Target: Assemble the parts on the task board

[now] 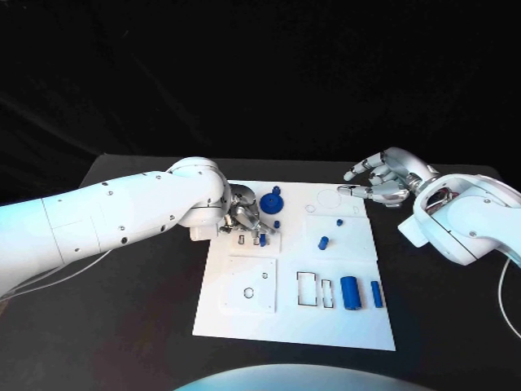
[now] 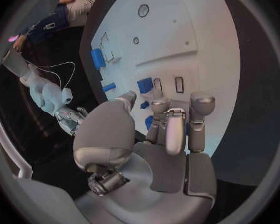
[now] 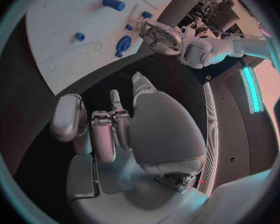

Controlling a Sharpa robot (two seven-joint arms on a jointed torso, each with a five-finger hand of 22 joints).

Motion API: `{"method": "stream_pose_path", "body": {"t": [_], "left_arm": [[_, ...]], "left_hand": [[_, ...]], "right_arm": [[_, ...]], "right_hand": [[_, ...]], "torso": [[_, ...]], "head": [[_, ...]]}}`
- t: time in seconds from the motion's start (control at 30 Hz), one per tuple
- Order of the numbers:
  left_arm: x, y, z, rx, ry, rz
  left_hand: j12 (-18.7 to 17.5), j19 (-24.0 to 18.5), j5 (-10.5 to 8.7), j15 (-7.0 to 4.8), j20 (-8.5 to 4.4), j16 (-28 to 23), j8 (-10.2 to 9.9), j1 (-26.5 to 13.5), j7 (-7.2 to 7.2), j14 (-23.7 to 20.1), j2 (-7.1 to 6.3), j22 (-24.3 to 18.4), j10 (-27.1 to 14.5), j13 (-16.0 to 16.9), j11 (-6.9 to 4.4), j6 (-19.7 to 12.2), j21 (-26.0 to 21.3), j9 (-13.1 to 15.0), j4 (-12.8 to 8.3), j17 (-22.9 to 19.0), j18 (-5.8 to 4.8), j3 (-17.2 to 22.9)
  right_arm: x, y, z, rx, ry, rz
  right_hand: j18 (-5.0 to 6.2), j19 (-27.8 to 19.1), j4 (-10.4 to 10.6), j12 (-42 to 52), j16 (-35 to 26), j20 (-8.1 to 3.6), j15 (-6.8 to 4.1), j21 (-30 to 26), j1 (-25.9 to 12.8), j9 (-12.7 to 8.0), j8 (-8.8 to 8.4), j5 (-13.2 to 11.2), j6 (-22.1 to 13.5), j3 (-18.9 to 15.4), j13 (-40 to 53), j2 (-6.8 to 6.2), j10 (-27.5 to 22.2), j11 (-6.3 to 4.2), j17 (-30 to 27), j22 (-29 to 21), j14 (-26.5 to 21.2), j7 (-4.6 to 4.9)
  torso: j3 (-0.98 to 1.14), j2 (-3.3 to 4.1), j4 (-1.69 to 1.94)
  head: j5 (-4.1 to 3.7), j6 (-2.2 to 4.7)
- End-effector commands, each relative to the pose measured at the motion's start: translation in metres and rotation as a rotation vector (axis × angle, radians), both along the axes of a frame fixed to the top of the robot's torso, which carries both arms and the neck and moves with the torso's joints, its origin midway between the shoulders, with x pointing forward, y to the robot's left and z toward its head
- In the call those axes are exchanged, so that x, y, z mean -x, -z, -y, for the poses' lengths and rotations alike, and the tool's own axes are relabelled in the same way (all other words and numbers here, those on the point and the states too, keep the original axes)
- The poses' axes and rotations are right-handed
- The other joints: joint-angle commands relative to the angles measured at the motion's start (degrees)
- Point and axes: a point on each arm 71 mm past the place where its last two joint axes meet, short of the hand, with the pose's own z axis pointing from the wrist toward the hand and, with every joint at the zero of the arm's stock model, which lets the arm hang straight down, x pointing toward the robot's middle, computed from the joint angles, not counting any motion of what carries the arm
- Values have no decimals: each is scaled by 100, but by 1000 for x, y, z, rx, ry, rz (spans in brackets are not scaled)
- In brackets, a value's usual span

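right now your left hand (image 1: 242, 213) hovers over the task board's (image 1: 273, 326) upper left with fingers curled, a small blue part (image 1: 264, 239) beside its fingertips; whether it grips anything you cannot tell. your right hand (image 1: 384, 181) hangs empty, fingers apart, off the far right corner.

Left hand (image 1: 242, 213) fingers curled downward, right hand (image 1: 384, 181) raised, loosely curled
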Motion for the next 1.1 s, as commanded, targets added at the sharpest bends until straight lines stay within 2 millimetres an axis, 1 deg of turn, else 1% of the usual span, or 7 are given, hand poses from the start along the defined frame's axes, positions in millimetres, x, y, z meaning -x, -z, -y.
{"method": "stream_pose_path", "body": {"t": [0.03,0.4,0.7,0.8,0.93,1.0,1.1], "left_arm": [[3,1,2,-27,29,-19],[6,1,4,-29,47,-35],[5,1,5,-16,38,-38],[5,1,5,-5,36,-40],[4,1,5,12,35,-43],[4,1,6,24,31,-46],[4,1,5,48,17,-56]], "left_hand": [[-30,-37,-7,23,17,-26,-34,-1,-9,303,71,1,-57,-13,11,-37,4,-13,0,664,-98,-28],[-32,-49,11,28,27,-28,-30,42,-12,300,141,1,-64,-22,12,-9,7,-19,-5,660,-96,-13],[-70,-97,23,30,43,-35,-59,381,-12,291,428,-10,-118,-111,11,0,17,-59,-15,643,-87,252],[-82,-113,31,22,44,-36,-75,658,-22,288,483,-5,-144,-146,2,-22,28,-79,-36,639,-85,536],[-133,-152,33,15,36,-42,-72,985,-22,280,350,-33,-213,-236,-9,-51,22,-89,-54,623,-76,1106],[-155,-170,34,14,39,-46,-43,1054,-27,276,200,-46,-233,-286,-8,-58,20,-78,-68,615,-74,1500],[-189,-179,33,6,29,-47,27,1182,-29,274,1,-43,-247,-347,-15,-97,29,-37,-261,611,-72,2267]], "right_arm": [[0,1,-1,5,-1,1],[-1,1,-1,1,6,4],[-2,3,-1,2,8,-2],[-2,3,-1,3,8,-3],[-3,4,-2,4,8,-4],[-3,4,-2,4,8,-5],[-3,5,-2,4,8,-5]], "right_hand": [[73,-28,-4,-18,-28,5,18,-36,-26,5,27,-6,-52,-12,955,15,149,2,1227,-8,535,-3],[73,-30,-7,-17,-28,5,18,-40,-26,5,28,-3,-64,-10,956,29,150,4,1230,-11,535,-1],[75,-34,-10,-21,-29,5,19,-49,-22,6,30,-2,-71,-6,953,41,147,4,1226,-18,534,0],[76,-37,-11,-22,-30,6,19,-55,-19,7,31,-1,-75,-2,952,49,147,5,1224,-23,534,0],[79,-43,-13,-22,-33,6,20,-67,-17,7,33,-1,-77,-1,951,53,146,5,1214,-35,532,1],[79,-43,-13,-22,-33,6,20,-67,-17,7,33,-1,-77,-1,951,53,146,5,1214,-35,532,1],[79,-43,-14,-23,-33,6,20,-67,-14,8,34,0,-78,1,951,56,146,5,1212,-34,531,1]], "torso": [[0,-2,3],[2,-3,-2],[1,-2,2],[2,0,0],[3,-1,4],[3,1,3],[4,3,1]], "head": [[-9,-9],[1,-12],[5,-24],[7,-23],[13,-34],[18,-36],[28,-30]]}}
